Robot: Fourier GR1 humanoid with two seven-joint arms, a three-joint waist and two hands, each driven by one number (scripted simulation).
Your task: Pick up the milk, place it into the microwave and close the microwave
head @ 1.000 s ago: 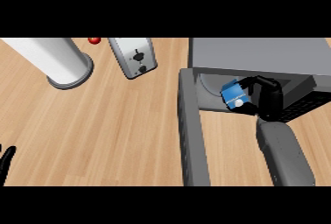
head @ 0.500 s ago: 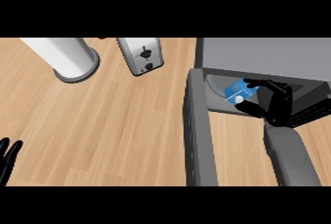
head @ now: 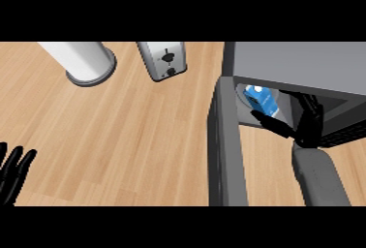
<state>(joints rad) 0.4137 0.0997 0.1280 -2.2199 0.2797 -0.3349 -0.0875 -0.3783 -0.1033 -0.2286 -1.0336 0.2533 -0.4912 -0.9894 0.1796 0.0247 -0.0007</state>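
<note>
The milk (head: 260, 99), a blue and white carton, lies inside the open microwave (head: 300, 65) on its round plate (head: 245, 94). My right hand (head: 303, 125) is just in front of the cavity, to the right of the carton, with its fingers straight and spread and the thumb stretched toward the carton's base. I see no finger curled round the carton. The microwave door (head: 226, 155) hangs open, reaching toward me along the left of my right forearm. My left hand (head: 13, 170) rests open at the lower left edge, fingers up.
A silver toaster (head: 164, 59) stands on the wooden counter (head: 129, 135) left of the microwave. A white cylinder on a grey base (head: 84, 62) stands at the far left.
My right hand, which was curled round the milk, has straightened its fingers and drawn back a little. The carton now lies on its own inside the microwave. The view has shifted slightly.
</note>
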